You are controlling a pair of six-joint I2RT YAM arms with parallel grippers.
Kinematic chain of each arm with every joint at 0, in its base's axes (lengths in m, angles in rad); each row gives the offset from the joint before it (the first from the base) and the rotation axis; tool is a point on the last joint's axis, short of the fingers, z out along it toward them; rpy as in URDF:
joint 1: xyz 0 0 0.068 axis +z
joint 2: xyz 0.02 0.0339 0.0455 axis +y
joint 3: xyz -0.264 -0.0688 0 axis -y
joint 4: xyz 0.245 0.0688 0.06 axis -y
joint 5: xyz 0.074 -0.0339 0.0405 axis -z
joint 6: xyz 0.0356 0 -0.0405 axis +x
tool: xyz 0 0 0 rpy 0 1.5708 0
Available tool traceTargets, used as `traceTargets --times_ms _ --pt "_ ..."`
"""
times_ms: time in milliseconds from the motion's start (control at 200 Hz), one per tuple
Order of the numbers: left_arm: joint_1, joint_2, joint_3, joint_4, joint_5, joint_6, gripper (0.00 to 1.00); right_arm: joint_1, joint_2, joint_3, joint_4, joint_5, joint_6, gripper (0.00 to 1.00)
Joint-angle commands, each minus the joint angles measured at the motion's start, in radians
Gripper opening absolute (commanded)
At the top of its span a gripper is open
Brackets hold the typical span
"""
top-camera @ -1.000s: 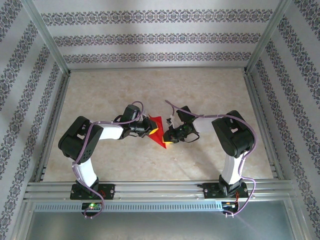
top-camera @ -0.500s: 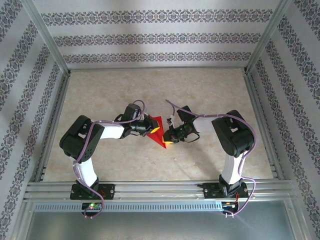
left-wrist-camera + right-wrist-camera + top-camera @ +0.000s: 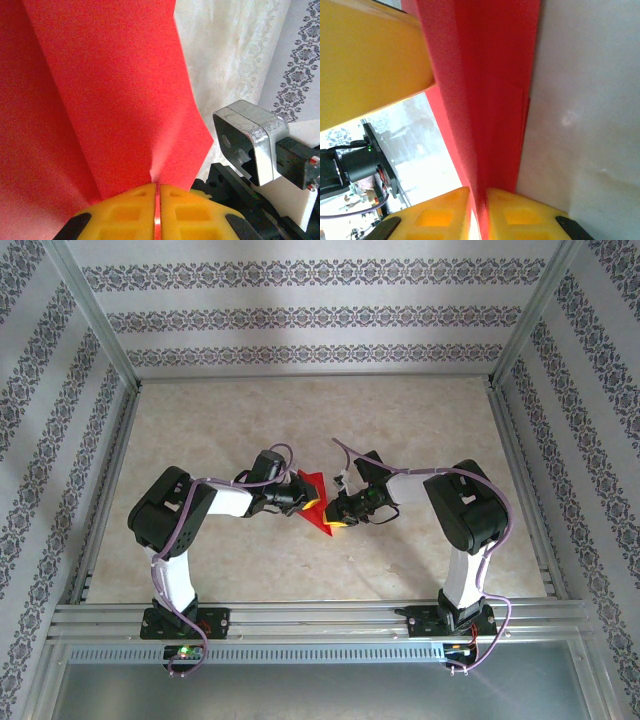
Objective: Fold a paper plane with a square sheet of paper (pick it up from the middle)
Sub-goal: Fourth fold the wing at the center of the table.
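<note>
1. Folded red paper (image 3: 315, 502) sat around the middle of the table (image 3: 400, 420), a little toward the near edge, between the two grippers.
2. Paper look: bright plain red and matte. From above it had a pointed wedge outline, with one tip toward the far edge and one toward the near edge. In the left wrist view (image 3: 100, 90) long straight creases ran up it and layers overlapped. In the right wrist view (image 3: 490, 75) it showed as a narrow strip of stacked layers with a stepped edge.
3. Whether the paper touched the surface could not be told.
4. Left gripper (image 3: 300, 496) was clamped on the paper's left side. Up close (image 3: 156, 192) the yellow pads were pressed together with only a red sliver between them.
5. Right gripper (image 3: 336, 516) was at the paper's right side. Up close (image 3: 478, 200) the yellow pads sat close on either side of the paper, with a thin pale gap by one pad. Whether it was gripping or loosened could not be told.
6. Surface: beige, marbled and glossy.
7. Room: walls (image 3: 300, 315) papered in pale stripes with dark ornamental bands. Aluminium rails (image 3: 300, 615) ran along the near edge, with posts at the corners.
</note>
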Motion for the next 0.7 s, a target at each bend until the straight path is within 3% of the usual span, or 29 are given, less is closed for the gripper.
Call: traceTargets --times_ms 0,695 --pt "-0.008 0.017 0.02 0.011 -0.019 0.019 0.1 -0.015 0.029 -0.013 -0.024 0.061 0.005 0.19" --pt "-0.006 0.014 0.03 -0.061 -0.059 0.04 0.09 -0.023 0.031 -0.043 -0.013 0.065 0.018 0.12"
